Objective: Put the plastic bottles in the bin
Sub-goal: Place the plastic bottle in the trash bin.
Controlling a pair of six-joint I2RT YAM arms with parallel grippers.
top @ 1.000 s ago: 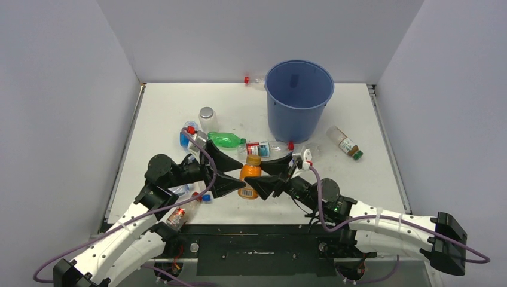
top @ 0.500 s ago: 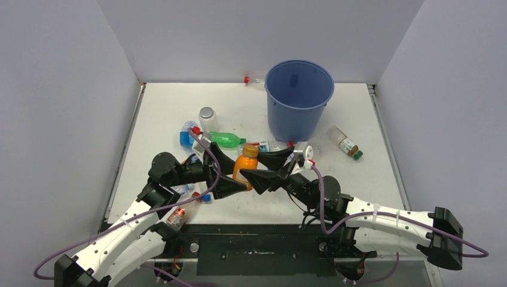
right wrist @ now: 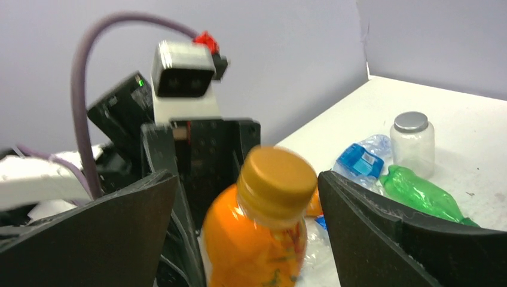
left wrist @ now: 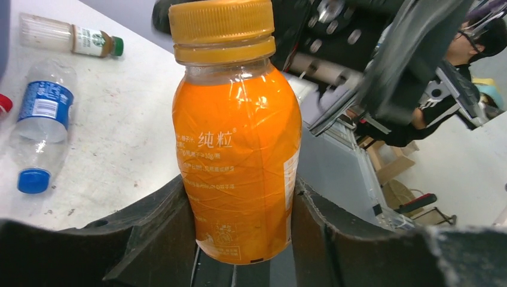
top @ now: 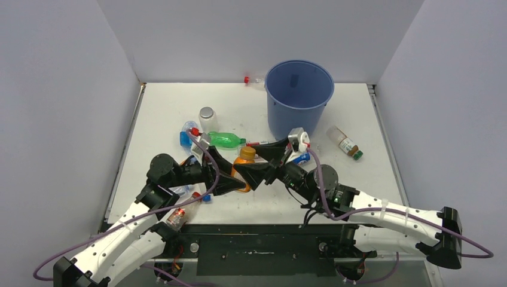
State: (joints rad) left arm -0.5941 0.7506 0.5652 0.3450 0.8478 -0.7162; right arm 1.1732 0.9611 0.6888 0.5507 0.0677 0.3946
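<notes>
The orange bottle (left wrist: 239,149) is gripped low on its body by the left hand (left wrist: 239,188), with a finger pressed to each side and the bottle kept upright. Whether its base is clear of the worktop (top: 167,113) cannot be told. The right hand (right wrist: 248,179) is spread wide around the bottle's cap, a gap is seen on only one side, and nothing is grasped by it. At the near edge, beside the left arm (top: 134,218), a red-labelled bottle (top: 178,216) is laid. Just beyond the hands a green bottle (top: 226,139) is seen on its side, with a blue-labelled bottle (top: 186,134) and a silver-lidded jar (top: 207,118) to its left. A brown bottle (top: 344,142) is laid right of the bin (top: 293,119), which is stood upright toward the far edge. A red-capped bottle (top: 252,79) is laid just left of the bin.
</notes>
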